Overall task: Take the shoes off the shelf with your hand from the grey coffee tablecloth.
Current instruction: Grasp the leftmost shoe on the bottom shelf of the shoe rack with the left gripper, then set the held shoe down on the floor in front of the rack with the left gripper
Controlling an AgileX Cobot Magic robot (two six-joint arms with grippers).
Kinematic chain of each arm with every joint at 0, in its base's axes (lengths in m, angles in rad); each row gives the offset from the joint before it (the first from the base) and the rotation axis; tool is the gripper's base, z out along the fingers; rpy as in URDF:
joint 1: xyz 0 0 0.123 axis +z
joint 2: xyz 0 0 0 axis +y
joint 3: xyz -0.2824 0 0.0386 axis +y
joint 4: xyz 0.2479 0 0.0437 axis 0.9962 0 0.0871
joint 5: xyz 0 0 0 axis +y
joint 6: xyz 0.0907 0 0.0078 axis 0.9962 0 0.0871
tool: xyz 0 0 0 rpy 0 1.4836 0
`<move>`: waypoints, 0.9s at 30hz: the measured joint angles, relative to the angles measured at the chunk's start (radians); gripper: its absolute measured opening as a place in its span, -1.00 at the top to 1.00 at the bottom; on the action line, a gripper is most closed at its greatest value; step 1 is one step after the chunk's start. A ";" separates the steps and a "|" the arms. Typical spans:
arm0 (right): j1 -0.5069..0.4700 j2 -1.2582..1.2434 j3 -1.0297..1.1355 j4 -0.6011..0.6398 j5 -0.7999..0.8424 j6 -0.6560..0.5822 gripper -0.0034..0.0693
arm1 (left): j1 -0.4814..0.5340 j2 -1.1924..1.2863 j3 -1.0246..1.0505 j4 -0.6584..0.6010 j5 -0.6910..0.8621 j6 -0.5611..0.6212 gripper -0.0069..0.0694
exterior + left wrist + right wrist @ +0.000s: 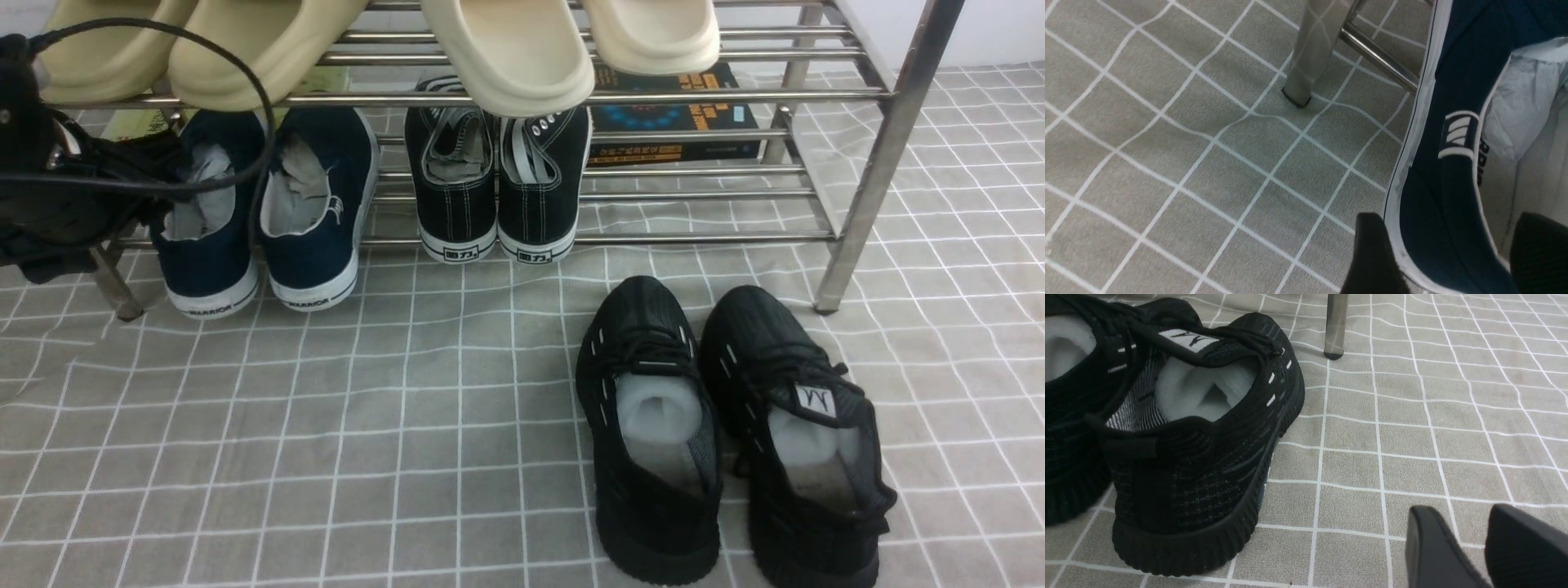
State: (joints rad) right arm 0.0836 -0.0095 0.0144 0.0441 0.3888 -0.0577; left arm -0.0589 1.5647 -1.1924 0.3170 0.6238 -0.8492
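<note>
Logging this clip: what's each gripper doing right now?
Left gripper: open, fingers straddling the navy shoe's side wall.
Right gripper: open, empty, over the tablecloth.

I worked in what looked like a home entryway mocked up for practice. A two-tier rack of shiny steel tubes (886, 122) stood on a grey-brown cloth with a thin white grid (367, 441). Cream foam slides (506, 49) lay on the rack's upper tier; navy canvas slip-ons with white soles (261, 212) and black lace-up canvas sneakers (498, 180) sat on its lower tier beside a flat dark printed box (678, 114). Black knit trainers (718, 425) rested on the cloth in front of the rack.
</note>
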 joint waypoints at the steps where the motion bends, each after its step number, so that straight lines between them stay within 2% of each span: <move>1: 0.000 0.000 0.000 0.000 0.000 0.000 0.29 | 0.000 0.006 0.000 0.000 -0.008 0.000 -0.39; 8: 0.000 0.000 0.000 0.000 0.000 0.000 0.26 | 0.000 0.101 0.000 0.001 -0.117 -0.002 -0.38; 10: 0.000 0.000 0.000 0.000 0.000 0.000 0.26 | 0.000 0.115 0.000 0.001 -0.127 -0.003 -0.32; 12: 0.000 0.000 0.000 0.000 0.000 0.000 0.25 | 0.000 0.127 0.000 0.001 -0.127 -0.003 -0.08; 13: 0.000 0.000 0.000 0.000 0.000 0.000 0.25 | 0.000 0.127 0.000 0.001 -0.127 -0.003 -0.02; 14: 0.000 0.000 0.000 0.000 0.000 0.000 0.25 | 0.000 0.127 0.000 0.001 -0.122 -0.003 0.24; 15: 0.000 0.000 0.000 0.000 0.000 0.000 0.25 | 0.000 0.127 0.000 0.001 -0.121 -0.003 0.31; 16: 0.000 0.000 0.000 0.000 0.000 0.000 0.25 | 0.000 0.121 0.000 0.005 -0.112 -0.003 0.54; 18: 0.000 0.000 0.000 0.000 0.000 0.000 0.25 | 0.001 0.113 0.000 0.008 -0.089 -0.002 0.67; 27: 0.000 0.000 0.000 0.000 0.000 0.000 0.25 | 0.002 -0.044 0.008 0.003 0.259 0.059 0.71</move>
State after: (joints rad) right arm 0.0836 -0.0095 0.0144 0.0441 0.3888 -0.0577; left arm -0.0568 1.5206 -1.1847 0.3195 0.8825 -0.7897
